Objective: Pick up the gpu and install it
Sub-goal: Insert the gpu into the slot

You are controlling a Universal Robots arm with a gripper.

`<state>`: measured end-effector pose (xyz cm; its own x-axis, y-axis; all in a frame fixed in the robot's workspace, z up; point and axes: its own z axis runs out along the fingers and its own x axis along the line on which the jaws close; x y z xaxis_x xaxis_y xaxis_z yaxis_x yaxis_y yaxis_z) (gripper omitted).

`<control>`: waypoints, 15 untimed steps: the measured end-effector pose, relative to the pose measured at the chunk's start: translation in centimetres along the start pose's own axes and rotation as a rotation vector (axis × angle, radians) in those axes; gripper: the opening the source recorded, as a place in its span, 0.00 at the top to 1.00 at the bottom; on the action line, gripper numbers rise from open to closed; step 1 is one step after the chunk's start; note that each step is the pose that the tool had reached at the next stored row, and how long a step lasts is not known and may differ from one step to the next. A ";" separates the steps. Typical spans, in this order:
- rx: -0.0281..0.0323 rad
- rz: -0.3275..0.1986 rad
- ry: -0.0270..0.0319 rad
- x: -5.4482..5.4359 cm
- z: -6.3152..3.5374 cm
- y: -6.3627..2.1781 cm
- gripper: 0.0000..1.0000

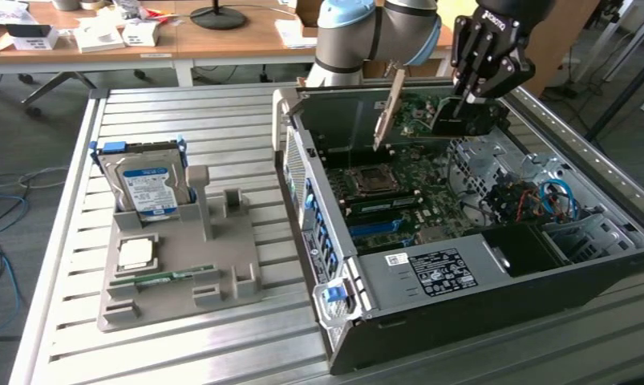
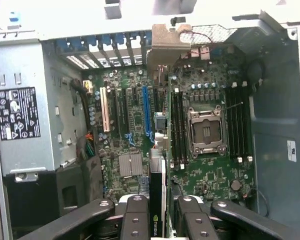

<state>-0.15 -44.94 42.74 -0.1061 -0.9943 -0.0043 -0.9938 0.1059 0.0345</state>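
My gripper [image 1: 469, 98] is clenched on the gpu [image 1: 416, 119], fingers [image 2: 135, 216] on either side of the card's edge, Nvidia logo between them. The card hangs on edge in the air over the far end of the open PC case [image 1: 482, 317], not seated in any slot. Its silver bracket [image 1: 388, 106] points toward the exterior view's left, near the case's rear wall.

Below it: the motherboard [image 1: 429, 196], an empty CPU socket [image 2: 207, 131] with RAM slots either side, a long blue slot [image 2: 147, 112] just beside the card's line, a white slot [image 2: 106, 115] further off and a small heatsink [image 2: 130, 164]. Power supply [image 1: 434, 271] at the near end. Drive cage and loose blue and orange cables [image 1: 536, 199] crowd the exterior view's right (tight side).

Well apart on the slatted table [image 1: 247, 345]: a grey fixture [image 1: 231, 277] holding an upright hard drive [image 1: 145, 188], a CPU chip [image 1: 136, 253] and a RAM stick [image 1: 172, 278].
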 end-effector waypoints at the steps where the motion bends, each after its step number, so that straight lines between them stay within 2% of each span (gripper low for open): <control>1: 0.0012 -0.011 0.0002 0.0 0.07 0.00 0.74; 11: 0.0121 -0.113 0.0026 0.0 0.76 -0.02 0.74; 15: 0.0157 -0.127 0.0026 0.0 1.16 0.22 0.74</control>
<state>-0.41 -44.93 41.58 0.0208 -0.9998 -0.0051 -0.9996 -0.0209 0.0182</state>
